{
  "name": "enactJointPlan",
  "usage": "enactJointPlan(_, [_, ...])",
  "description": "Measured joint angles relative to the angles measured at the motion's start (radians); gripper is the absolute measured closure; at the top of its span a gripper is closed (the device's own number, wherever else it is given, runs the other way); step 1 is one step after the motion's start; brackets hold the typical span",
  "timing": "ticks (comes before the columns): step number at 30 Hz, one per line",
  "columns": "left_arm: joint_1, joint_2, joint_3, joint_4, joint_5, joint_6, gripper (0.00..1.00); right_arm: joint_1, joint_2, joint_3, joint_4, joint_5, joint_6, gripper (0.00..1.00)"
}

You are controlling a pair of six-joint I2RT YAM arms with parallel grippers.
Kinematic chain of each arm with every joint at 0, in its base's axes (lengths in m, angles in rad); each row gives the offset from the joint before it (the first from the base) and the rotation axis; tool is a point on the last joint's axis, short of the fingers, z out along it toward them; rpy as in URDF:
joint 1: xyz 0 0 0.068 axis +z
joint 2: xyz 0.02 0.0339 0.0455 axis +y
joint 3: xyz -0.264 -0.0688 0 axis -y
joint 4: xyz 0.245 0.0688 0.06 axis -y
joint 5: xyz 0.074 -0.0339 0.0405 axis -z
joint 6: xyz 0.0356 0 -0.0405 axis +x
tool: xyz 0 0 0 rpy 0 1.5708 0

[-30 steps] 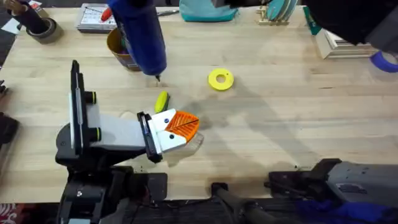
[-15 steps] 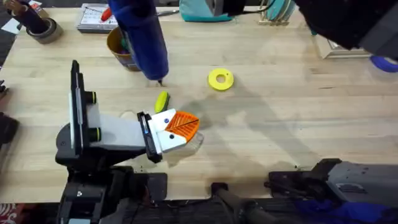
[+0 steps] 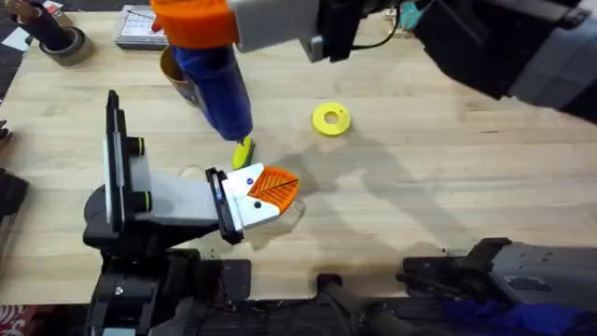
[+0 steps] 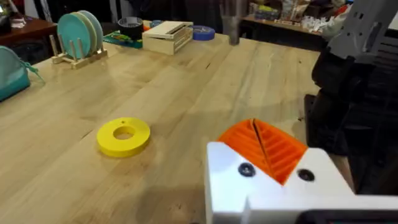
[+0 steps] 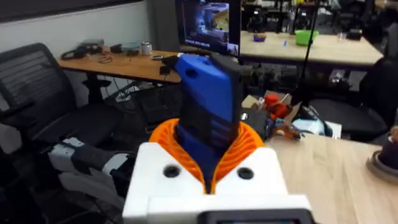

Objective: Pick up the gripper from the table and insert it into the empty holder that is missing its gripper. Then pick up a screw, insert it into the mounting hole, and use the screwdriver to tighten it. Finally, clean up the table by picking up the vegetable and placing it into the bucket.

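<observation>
your right hand (image 3: 201,23), clamped on the screwdriver (image 3: 216,89), has dropped its tip from just short of the vegetable (image 3: 243,149) to right at it, beside the left hand (image 3: 270,187), whose opening i cannot tell. that looks like lining up on the orange gripper (image 3: 272,185) in its holder (image 3: 244,207); the corn lies on the bench (image 3: 448,177), near the bucket (image 3: 175,73).

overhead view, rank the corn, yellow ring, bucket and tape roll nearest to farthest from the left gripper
1. The vegetable, just beyond the left gripper, under the screwdriver tip.
2. The yellow ring, farther out and to the right.
3. The bucket, far side, partly behind the screwdriver.
4. The tape roll, far left corner.
</observation>
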Motion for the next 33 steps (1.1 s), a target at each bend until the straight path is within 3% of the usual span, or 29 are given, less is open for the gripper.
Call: enactJointPlan(33, [0.0,0.0,0.0,0.0,0.0,0.0,0.985,0.038,-0.007,-0.101,0.153,-0.058,0.003,0.976])
